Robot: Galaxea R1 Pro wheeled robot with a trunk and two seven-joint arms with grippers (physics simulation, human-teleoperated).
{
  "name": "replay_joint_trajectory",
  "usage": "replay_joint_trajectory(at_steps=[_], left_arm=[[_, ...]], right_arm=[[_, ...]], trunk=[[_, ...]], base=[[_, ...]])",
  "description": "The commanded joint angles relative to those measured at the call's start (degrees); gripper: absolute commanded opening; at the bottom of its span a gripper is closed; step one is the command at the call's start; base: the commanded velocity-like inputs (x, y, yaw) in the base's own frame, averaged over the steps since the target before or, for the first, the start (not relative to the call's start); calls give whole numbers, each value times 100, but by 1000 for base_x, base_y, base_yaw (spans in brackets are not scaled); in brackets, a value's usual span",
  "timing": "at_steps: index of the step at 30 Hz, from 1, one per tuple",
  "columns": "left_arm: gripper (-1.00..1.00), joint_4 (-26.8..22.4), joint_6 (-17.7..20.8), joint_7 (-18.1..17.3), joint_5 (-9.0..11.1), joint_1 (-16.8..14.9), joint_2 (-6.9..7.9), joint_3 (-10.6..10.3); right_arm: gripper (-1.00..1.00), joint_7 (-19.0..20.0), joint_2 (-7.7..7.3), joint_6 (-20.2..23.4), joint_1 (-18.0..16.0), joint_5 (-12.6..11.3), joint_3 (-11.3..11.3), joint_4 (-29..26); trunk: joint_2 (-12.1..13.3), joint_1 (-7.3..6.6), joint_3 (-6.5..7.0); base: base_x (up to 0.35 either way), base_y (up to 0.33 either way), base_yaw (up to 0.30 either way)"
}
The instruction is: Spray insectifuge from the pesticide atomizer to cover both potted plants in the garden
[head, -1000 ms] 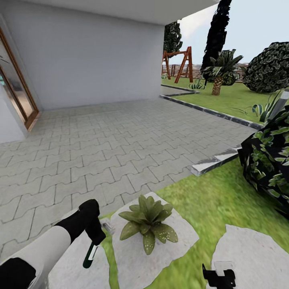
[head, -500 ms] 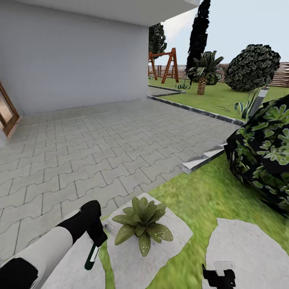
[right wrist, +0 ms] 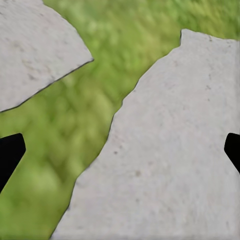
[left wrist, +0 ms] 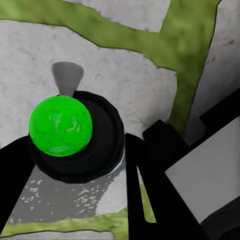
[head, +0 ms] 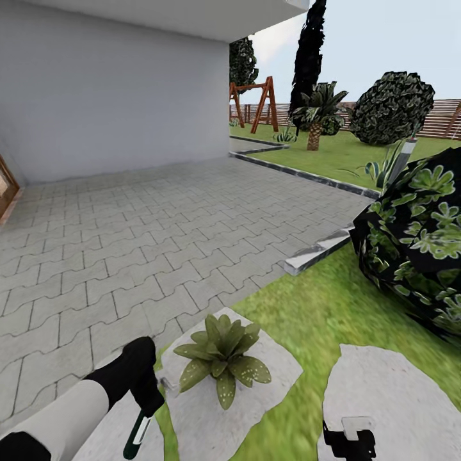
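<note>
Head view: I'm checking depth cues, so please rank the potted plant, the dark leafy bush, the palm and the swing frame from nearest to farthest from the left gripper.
From the left gripper, which holds the pesticide atomizer:
1. Potted plant, just beside it on the stepping stone.
2. Dark leafy bush, across the grass toward the robot's right.
3. Palm, far out on the lawn.
4. Swing frame, farther back by the fence.
</note>
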Motion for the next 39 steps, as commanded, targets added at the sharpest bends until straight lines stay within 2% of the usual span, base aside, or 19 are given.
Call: replay_joint_trajectory(at_steps=[1,6,18,28,33,39], left_arm=[[-100,-20,25,-58,-52,-1,-4,-3],[-100,-43,36,-50,-51,-7,-64,12],[-100,-99,37,-46,-51,-13,-85,-3],[-100,-102,35,-41,-58,-13,-76,20],[-100,-114,38,-40,-54,-13,-82,20],[-100,-121,52,-37,-57,-49,-85,25]], right_arm=[[100,-36,-1,-10,-3,-16,49,2],[100,-36,-1,-10,-3,-16,49,3],[100,-36,-1,-10,-3,-16,49,4],[100,-36,-1,-10,-3,-14,49,4],[100,-36,0,-10,-3,-12,49,4],[100,-36,-1,-10,-3,-12,49,4]], trunk=[[-2,-1,-5],[-2,-1,-5],[-2,-1,-5],[-2,-1,-5],[-2,-1,-5],[-2,-1,-5]], base=[[0,0,0],[17,59,-51],[25,258,-277],[-24,-26,-24],[-249,-81,-82],[-279,206,-283]])
